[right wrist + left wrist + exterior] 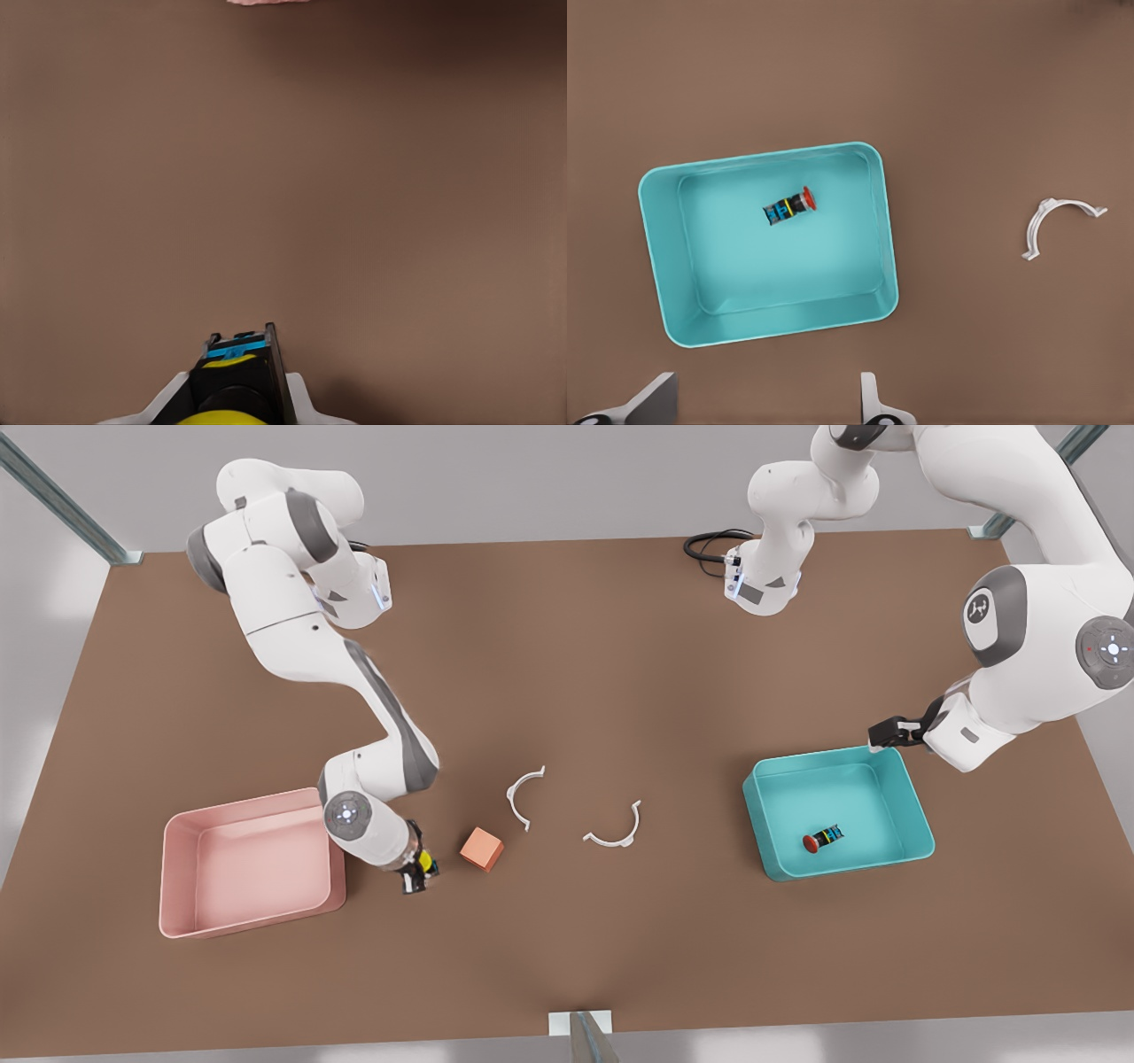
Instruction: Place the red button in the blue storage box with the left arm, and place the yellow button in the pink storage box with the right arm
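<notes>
The red button lies on its side on the floor of the blue storage box. My left gripper hovers open over that box's far right corner in the front view, holding nothing. On the front view's left, my right gripper is shut on the yellow button. It is over the table between the pink storage box and an orange cube. A strip of the pink storage box shows in the right wrist view.
An orange-salmon cube rests just right of my right gripper in the front view. Two white curved clips lie mid-table; one clip shows beside the blue box. A black cable lies at the far edge.
</notes>
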